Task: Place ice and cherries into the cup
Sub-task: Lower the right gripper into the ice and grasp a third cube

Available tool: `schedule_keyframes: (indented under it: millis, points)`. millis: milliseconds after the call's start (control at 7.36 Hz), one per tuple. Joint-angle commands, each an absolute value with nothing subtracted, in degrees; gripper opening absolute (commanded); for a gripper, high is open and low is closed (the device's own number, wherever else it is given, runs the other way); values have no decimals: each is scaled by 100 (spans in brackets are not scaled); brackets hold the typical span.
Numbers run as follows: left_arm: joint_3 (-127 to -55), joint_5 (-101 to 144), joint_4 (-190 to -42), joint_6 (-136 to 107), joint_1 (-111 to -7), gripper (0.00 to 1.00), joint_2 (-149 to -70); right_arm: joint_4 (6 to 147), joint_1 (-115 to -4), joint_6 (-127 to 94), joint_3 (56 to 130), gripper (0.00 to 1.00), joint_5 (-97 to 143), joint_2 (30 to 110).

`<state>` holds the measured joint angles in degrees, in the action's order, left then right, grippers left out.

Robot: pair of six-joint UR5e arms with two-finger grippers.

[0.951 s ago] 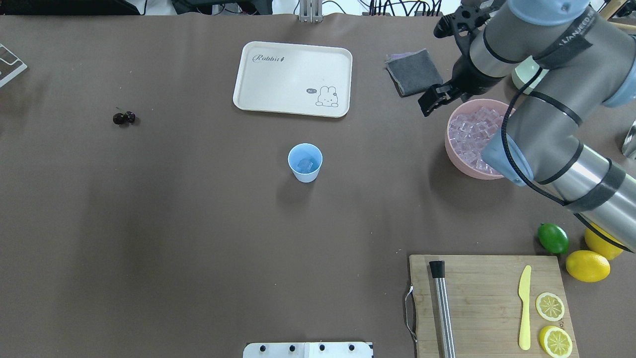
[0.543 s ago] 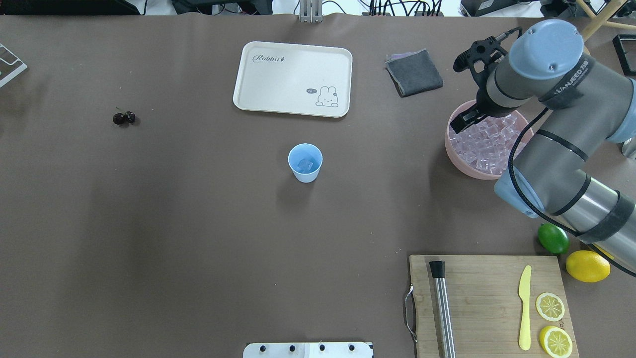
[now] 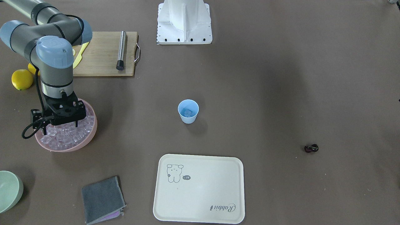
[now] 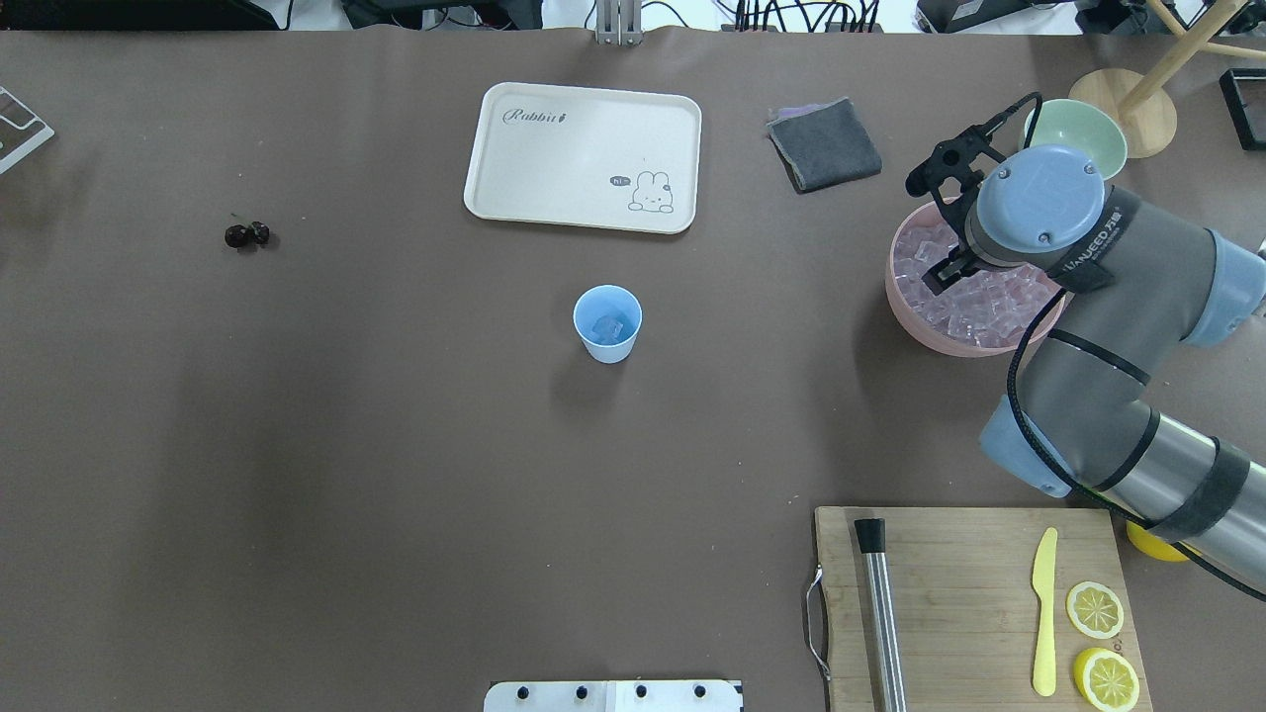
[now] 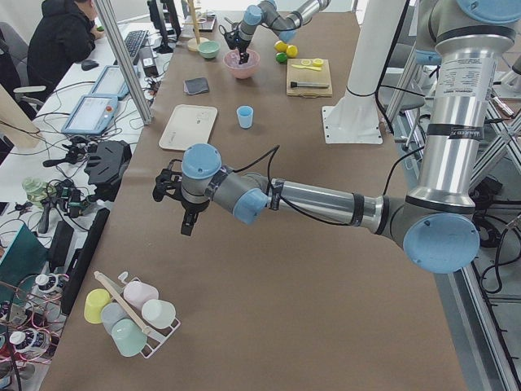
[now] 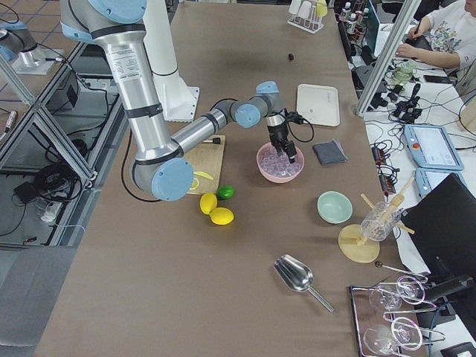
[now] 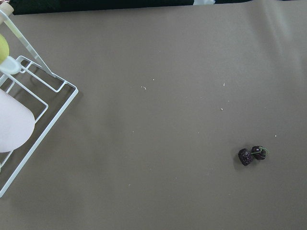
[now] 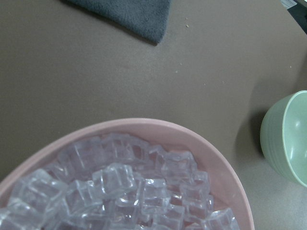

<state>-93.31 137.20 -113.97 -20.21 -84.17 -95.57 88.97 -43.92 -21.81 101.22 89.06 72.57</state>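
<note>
Currently the right gripper [image 3: 60, 125] is lowered over the wide pink bowl [image 4: 905, 321] filled with clear ice cubes [image 8: 120, 187], its black fingers down at the level of the top cubes. In the front-facing view the fingers appear to be spread apart, and no cube is seen held between them.

The small light-blue plastic cup [image 4: 607, 323] is set upright near the middle of the brown table, well apart from the pink bowl, and at least one ice cube is seen lying in its bottom. The tiny pair of dark red cherries [image 4: 246, 235] is lying on the bare table far out on the robot's left side, well apart from the cup.

The left gripper [image 5: 186, 221] is shown only in the side view, held above the table and pointed downward; whether it is open or closed cannot be told. The cherries are caught in the lower right of the left wrist view.

A cream rectangular tray [image 4: 584, 158] printed with a rabbit is lying beyond the cup, and a folded grey cloth [image 4: 824, 144] is placed between the tray and the pink bowl.
</note>
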Motion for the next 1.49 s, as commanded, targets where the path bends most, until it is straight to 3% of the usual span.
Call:
schedule_keyframes:
  millis: [0,1358]
  points:
    - [-9334,13720,-11391,-2021,-8411,98,-9554,8886,-4351,-2093,10195,96,8772,7470]
    - [-9334,13720,-11391,-2013,-8411,98,-9580,8895,-4307,-2021,9984,89,8578,7427]
